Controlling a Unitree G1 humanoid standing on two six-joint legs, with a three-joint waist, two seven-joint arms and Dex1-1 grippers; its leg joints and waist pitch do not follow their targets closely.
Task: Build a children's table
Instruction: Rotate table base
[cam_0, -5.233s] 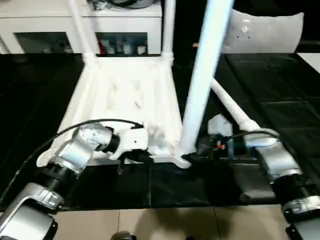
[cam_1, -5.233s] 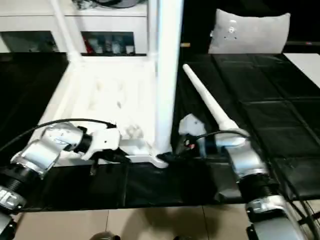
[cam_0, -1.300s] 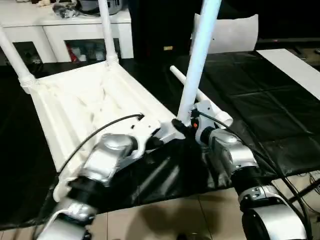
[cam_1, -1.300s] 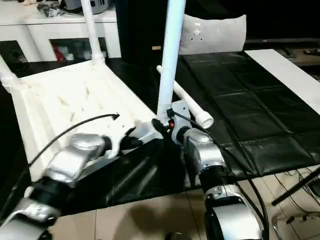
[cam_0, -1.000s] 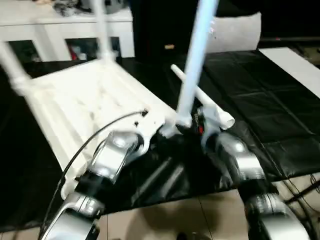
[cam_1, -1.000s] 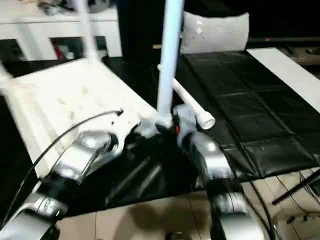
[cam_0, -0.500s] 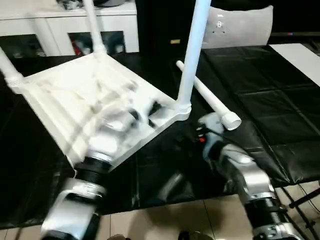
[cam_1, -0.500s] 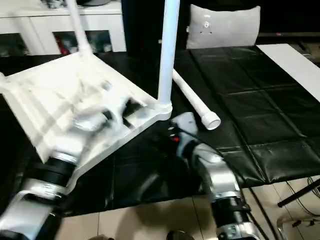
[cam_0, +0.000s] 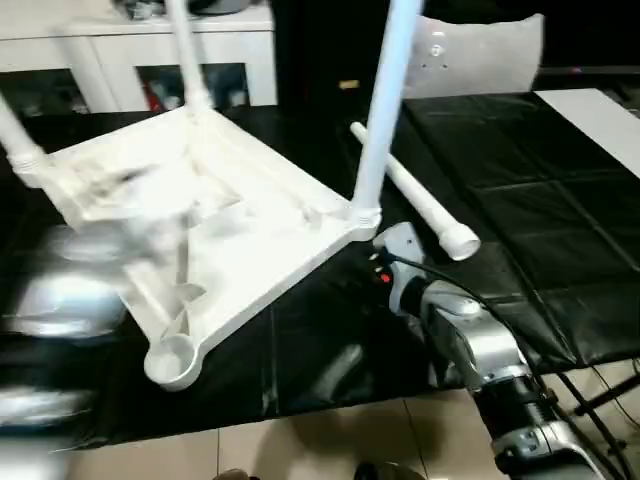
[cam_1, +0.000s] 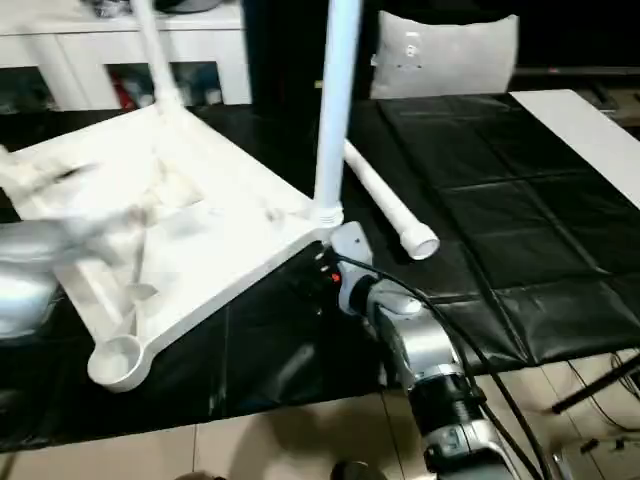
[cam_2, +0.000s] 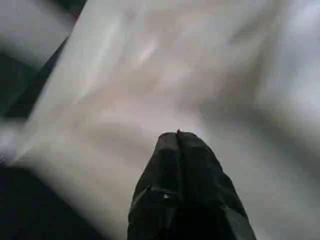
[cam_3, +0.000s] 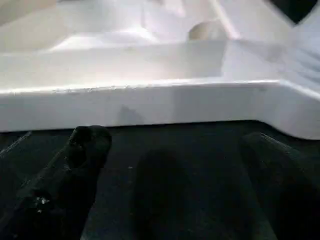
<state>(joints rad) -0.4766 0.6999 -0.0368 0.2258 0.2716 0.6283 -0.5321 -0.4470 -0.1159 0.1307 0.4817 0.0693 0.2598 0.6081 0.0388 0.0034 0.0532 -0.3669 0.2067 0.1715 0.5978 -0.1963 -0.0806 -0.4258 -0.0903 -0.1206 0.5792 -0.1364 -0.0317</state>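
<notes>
- Upside down, the children's table (cam_0: 210, 215) lies on the black mat (cam_0: 520, 200), three legs up, one socket (cam_0: 172, 360) bare
- A loose leg (cam_0: 415, 200) lies just beside it
- Left gripper (cam_2: 177, 137): fingers pressed together over the white underside
- Right gripper (cam_3: 170, 150): fingers spread wide, empty, near the table's rim

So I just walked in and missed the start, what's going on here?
A two-armed robot is assembling a white children's table, which lies upside down on a black mat. Three legs stand in their corner sockets; the near corner socket is empty. The fourth leg lies loose on the mat beside the table. The right gripper is open, just short of the table's edge, holding nothing. The left gripper is shut over the underside.
</notes>
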